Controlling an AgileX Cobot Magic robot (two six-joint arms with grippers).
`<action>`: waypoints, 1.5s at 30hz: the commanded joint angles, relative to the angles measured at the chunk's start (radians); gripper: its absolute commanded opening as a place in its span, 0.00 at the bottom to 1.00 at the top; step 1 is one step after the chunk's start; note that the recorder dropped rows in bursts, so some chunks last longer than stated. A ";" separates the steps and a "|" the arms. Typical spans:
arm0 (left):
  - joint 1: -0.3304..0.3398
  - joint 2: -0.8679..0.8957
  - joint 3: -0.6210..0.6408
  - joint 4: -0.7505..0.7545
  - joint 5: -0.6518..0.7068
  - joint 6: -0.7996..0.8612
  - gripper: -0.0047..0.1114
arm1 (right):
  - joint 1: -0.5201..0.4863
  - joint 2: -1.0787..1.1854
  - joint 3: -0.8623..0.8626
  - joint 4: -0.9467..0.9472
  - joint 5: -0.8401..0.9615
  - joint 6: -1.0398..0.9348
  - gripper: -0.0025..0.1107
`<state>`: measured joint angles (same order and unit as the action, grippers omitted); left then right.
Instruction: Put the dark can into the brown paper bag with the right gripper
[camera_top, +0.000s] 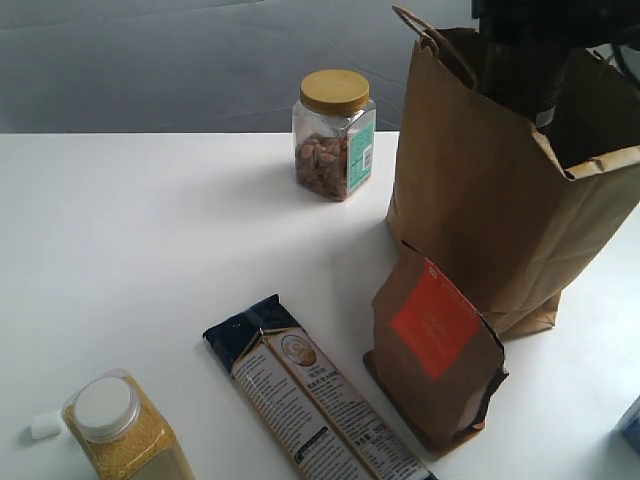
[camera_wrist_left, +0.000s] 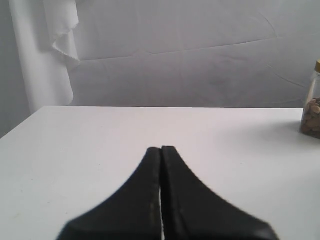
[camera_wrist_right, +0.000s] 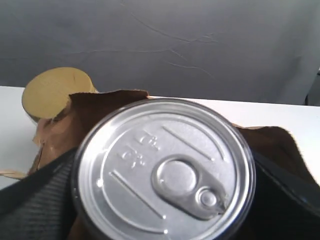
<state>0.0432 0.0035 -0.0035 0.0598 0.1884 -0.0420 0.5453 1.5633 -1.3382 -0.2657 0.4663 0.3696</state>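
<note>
The dark can (camera_wrist_right: 162, 170) fills the right wrist view, its silver pull-tab lid facing the camera. My right gripper (camera_wrist_right: 162, 200) is shut on it, with a black finger (camera_wrist_right: 35, 200) on each side of the can. The torn rim of the brown paper bag (camera_wrist_right: 107, 100) lies just beyond and around the can. In the exterior view the brown paper bag (camera_top: 490, 210) stands upright at the back right, and the black right gripper (camera_top: 525, 60) reaches down into its open mouth; the can itself is hard to make out there. My left gripper (camera_wrist_left: 161, 150) is shut and empty, well above the white table.
A clear nut jar (camera_top: 334, 135) with a yellow lid stands left of the bag. A brown pouch with an orange label (camera_top: 435, 350) stands in front of the bag. A long dark packet (camera_top: 310, 395) lies flat beside it, and a white-lidded jar of yellow grain (camera_top: 125, 430) is front left.
</note>
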 joint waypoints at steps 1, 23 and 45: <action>-0.006 -0.003 0.004 0.003 0.000 -0.004 0.04 | -0.009 0.016 0.054 0.022 -0.179 -0.013 0.02; -0.006 -0.003 0.004 0.003 0.000 -0.004 0.04 | -0.036 0.013 0.166 0.042 -0.265 -0.011 0.83; -0.006 -0.003 0.004 0.003 0.000 -0.004 0.04 | -0.044 -0.700 0.305 -0.119 0.038 0.106 0.02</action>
<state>0.0432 0.0035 -0.0035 0.0598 0.1884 -0.0420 0.5178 0.9781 -1.1016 -0.3656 0.4878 0.4634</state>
